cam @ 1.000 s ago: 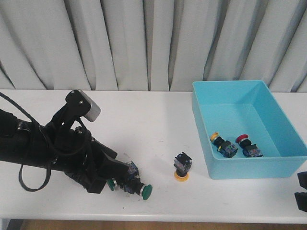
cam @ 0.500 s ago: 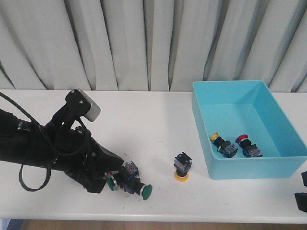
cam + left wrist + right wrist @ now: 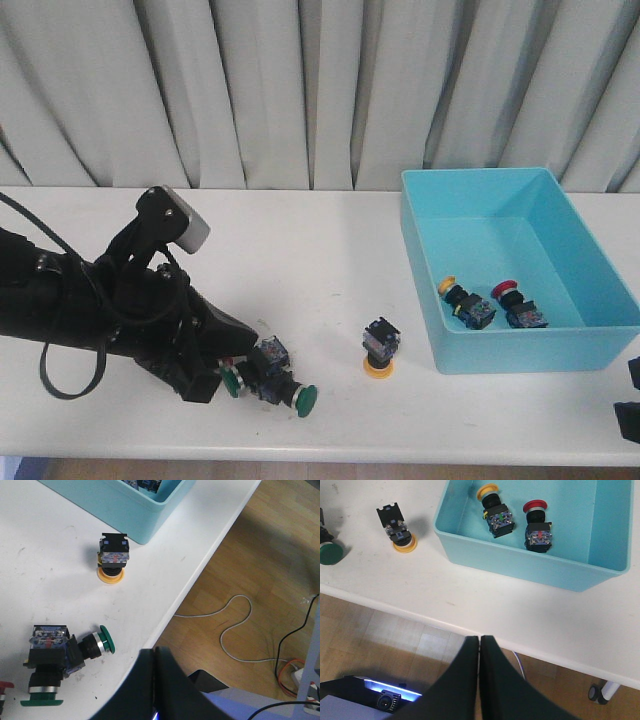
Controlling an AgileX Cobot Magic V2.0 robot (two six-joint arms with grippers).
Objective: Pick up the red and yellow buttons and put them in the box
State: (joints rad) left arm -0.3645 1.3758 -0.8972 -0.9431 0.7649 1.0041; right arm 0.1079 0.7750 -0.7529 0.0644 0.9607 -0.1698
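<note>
Two buttons already inside the box (image 3: 585, 265), which sits at the right end of the white table (image 3: 300, 250), reaching from near the back edge almost to the front edge. In the box, toward its front wall: a yellow-capped button (image 3: 462, 300) and a red-capped button (image 3: 515, 305), lying on their sides, side by side, close together but not clearly touching. From the right wrist view, same pair seen with caps toward the far wall.

On the open tabletop, just left of the box's front left corner and near the front edge: another yellow button (image 3: 380, 350), standing cap-down, dark body on top, apart from the box wall.

Further left along the front edge: two green-capped push-buttons (image 3: 285, 385), dark bodies touching, one cap pointing toward the front edge, the other sideways. At the very edge of the left wrist view, a sliver of a red cap (image 3: 4, 686) beside them.

Left gripper (image 3: 154, 657) well above the front left part of the table, fingers pressed together with nothing between them. Right gripper (image 3: 479, 647) off the table's front right corner, fingers likewise closed on nothing.

No legible writing, brand or label on any button, the box or the arms; small coloured markings on the button bodies too fine to read.
</note>
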